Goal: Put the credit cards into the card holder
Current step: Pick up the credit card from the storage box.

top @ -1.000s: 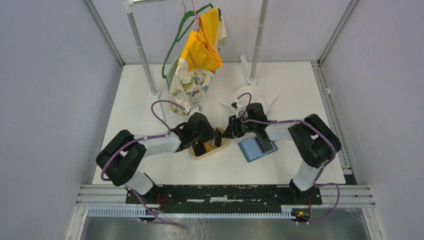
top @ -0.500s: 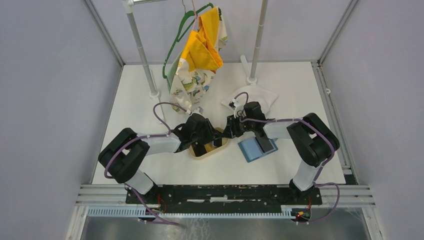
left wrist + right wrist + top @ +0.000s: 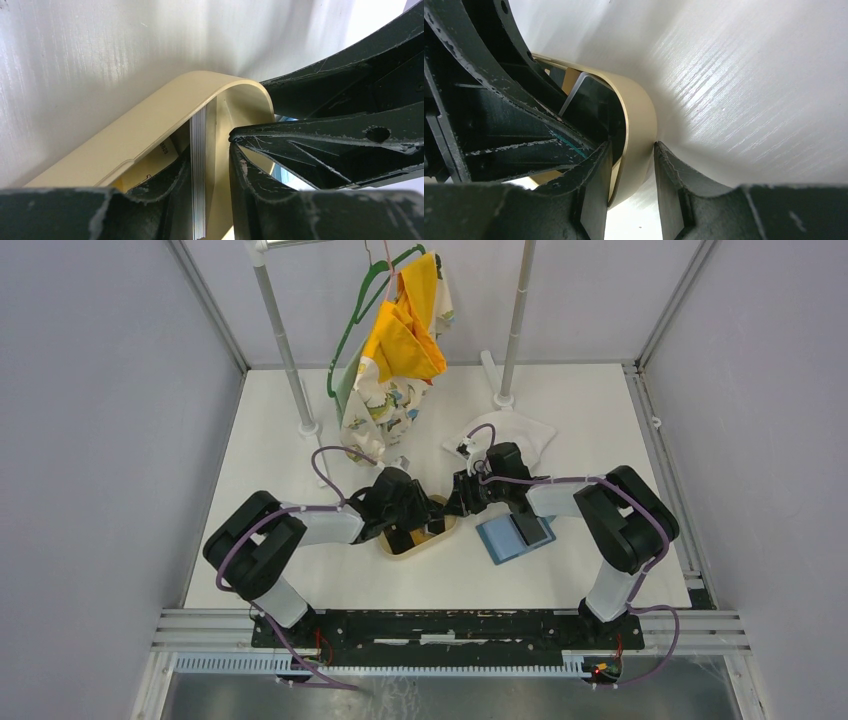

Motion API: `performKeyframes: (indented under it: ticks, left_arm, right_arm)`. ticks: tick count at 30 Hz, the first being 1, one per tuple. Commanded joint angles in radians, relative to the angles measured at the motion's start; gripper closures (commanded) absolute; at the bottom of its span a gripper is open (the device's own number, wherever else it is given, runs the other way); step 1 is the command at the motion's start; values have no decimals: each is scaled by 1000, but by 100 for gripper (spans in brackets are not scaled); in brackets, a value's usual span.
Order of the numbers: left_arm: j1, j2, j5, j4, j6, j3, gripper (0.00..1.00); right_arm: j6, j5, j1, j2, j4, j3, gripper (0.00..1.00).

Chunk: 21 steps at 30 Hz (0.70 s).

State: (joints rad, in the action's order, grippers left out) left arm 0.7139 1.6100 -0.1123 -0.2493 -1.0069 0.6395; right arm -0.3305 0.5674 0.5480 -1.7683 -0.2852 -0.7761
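The tan oval tray [image 3: 398, 546] lies mid-table. My left gripper [image 3: 426, 521] reaches into it; in the left wrist view its fingers [image 3: 172, 190] straddle a stack of credit cards [image 3: 198, 175] standing on edge. The stack rests against the left finger, with a gap to the right one. My right gripper [image 3: 455, 507] pinches the tray's right end; in the right wrist view [image 3: 631, 147] one finger is inside and one outside the tray wall [image 3: 640, 117]. The blue card holder [image 3: 498, 541] lies right of the tray with a black card [image 3: 531, 530] on it.
A white cloth [image 3: 515, 435] lies behind the right gripper. A garment [image 3: 395, 350] hangs on a green hanger from a rack whose poles [image 3: 285, 340] stand at the back. Grey walls enclose the table on three sides.
The left arm's elbow has drifted slightly right and forward. Both grippers stay at the tray, and the wallet and the card on it have not moved.
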Motion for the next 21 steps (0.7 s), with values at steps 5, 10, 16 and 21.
performKeyframes:
  ticks: [5, 10, 16, 21]
  left_arm:
    - [-33, -70, -53, -36, -13, -9, 65]
    - [-45, -89, -68, -28, -11, -21, 65]
    - [-58, -124, -69, 4, 1, -38, 66]
    - [-70, -162, -66, 35, 15, -51, 68]
  right_arm:
    - [32, -15, 3, -7, 14, -32, 58]
    - [36, -15, 3, -3, 20, -34, 58]
    - [41, -16, 4, -1, 23, -35, 58]
    - [45, -17, 4, 0, 28, -38, 58]
